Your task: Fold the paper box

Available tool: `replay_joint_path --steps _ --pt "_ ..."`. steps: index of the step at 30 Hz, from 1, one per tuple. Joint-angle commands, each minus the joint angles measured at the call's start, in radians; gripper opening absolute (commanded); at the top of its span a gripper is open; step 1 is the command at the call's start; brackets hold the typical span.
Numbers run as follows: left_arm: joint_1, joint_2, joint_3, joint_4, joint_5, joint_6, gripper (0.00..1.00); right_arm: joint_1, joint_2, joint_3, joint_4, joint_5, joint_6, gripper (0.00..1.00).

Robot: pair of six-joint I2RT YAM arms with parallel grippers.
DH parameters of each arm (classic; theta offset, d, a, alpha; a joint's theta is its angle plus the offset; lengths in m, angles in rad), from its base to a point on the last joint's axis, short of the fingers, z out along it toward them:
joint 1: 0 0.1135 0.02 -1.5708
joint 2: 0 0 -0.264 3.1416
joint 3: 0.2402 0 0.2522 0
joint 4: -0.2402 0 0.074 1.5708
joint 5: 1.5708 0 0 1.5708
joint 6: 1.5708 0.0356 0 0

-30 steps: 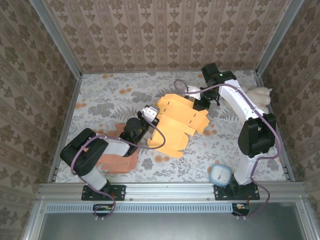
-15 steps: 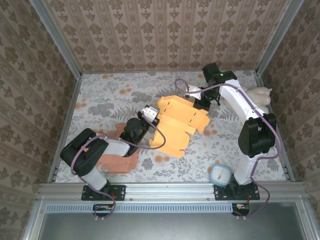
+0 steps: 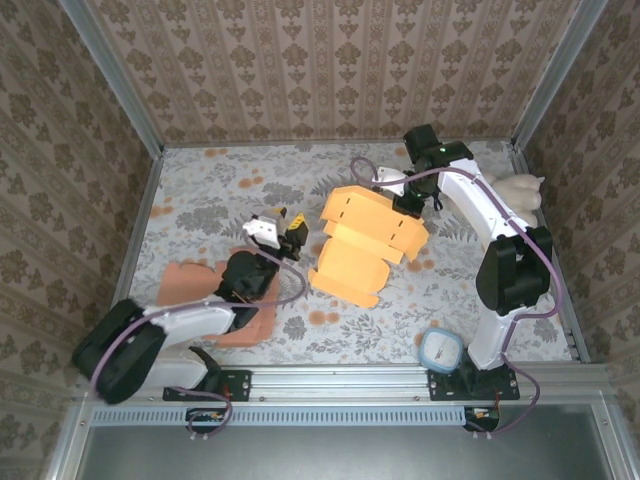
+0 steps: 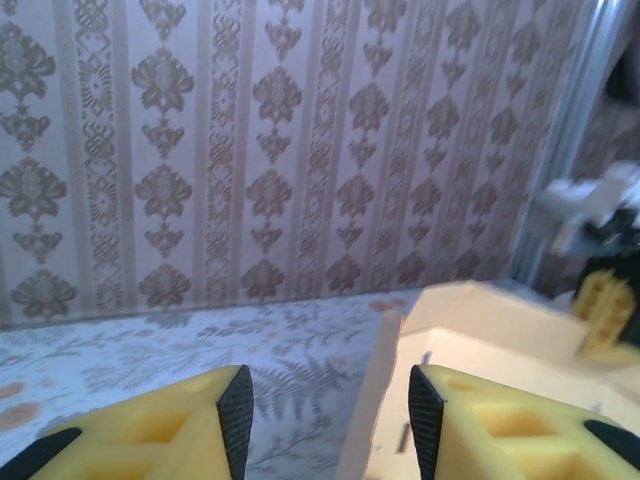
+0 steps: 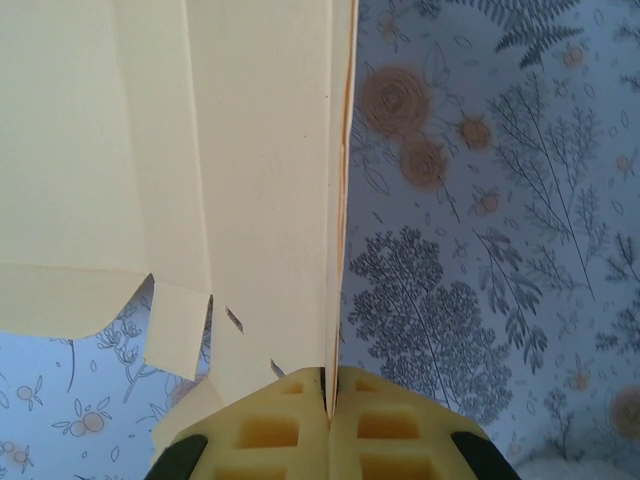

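Right gripper (image 5: 327, 400) clamped tight on the paper box (image 3: 365, 240) edge at its 1 o'clock; left gripper (image 3: 286, 222) stood parted, empty, at box's 9 o'clock.

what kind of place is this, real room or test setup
Most likely a robot test cell, not a real room: wallpaper-patterned panels in an aluminium frame, a floral tabletop, left arm and right arm bolted at its edge by a paper box.
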Motion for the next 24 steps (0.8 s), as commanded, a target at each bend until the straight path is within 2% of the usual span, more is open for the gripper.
replay_joint_path --steps 1,3,5,9,18,24 --pt "-0.005 -0.112 0.109 -0.351 0.129 -0.186 0.43 0.004 -0.031 0.013 0.01 0.06 0.058 0.0" --pt "-0.006 -0.121 0.113 -0.351 0.233 -0.22 0.42 0.012 -0.034 0.009 0.01 0.069 0.069 0.0" --pt "-0.006 -0.116 0.13 -0.37 0.289 -0.245 0.42 0.018 -0.036 0.006 0.006 0.073 0.074 0.0" --pt "-0.005 -0.042 0.231 -0.536 0.3 -0.265 0.39 0.032 -0.049 -0.009 0.008 0.064 0.072 0.0" --pt "0.025 0.143 0.333 -0.525 0.394 -0.346 0.34 0.042 -0.074 -0.035 0.003 0.026 0.037 0.0" --pt "0.116 0.248 0.337 -0.439 0.424 -0.464 0.3 0.042 -0.111 -0.09 0.031 -0.041 -0.011 0.0"
